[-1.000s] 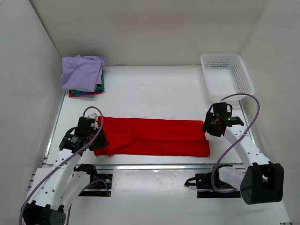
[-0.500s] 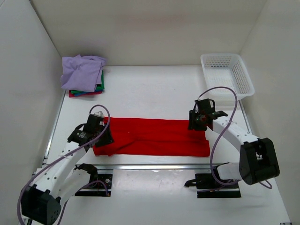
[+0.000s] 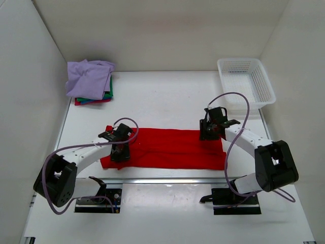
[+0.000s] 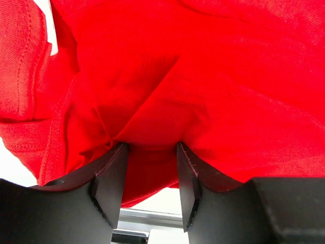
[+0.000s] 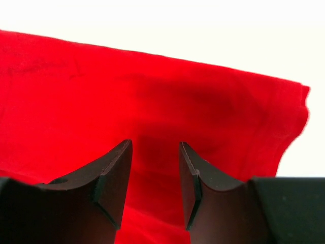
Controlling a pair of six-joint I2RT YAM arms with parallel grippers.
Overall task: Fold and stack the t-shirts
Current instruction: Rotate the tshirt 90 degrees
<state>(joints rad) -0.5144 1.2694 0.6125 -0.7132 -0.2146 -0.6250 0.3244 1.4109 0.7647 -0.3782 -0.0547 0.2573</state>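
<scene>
The bright red t-shirt (image 3: 167,150) lies as a long folded strip across the near part of the table. My left gripper (image 3: 121,148) is low over its left end. In the left wrist view the gripper (image 4: 151,147) is open, its fingertips (image 4: 114,168) pressed into bunched red cloth (image 4: 213,91). My right gripper (image 3: 207,132) is at the strip's far edge near its right end. In the right wrist view the gripper (image 5: 154,145) is open just above flat red cloth (image 5: 76,91). A folded stack with a pale lavender shirt (image 3: 89,79) on top, green and red under it, sits far left.
A white mesh basket (image 3: 238,61) stands at the far right corner. White walls close in the table on the left, back and right. A metal rail (image 3: 167,180) runs along the near edge just below the red strip.
Both grippers moved inward along the red strip: the left one from the left end rightward onto the cloth, the right one leftward onto the far edge. The strip lies where it was.
</scene>
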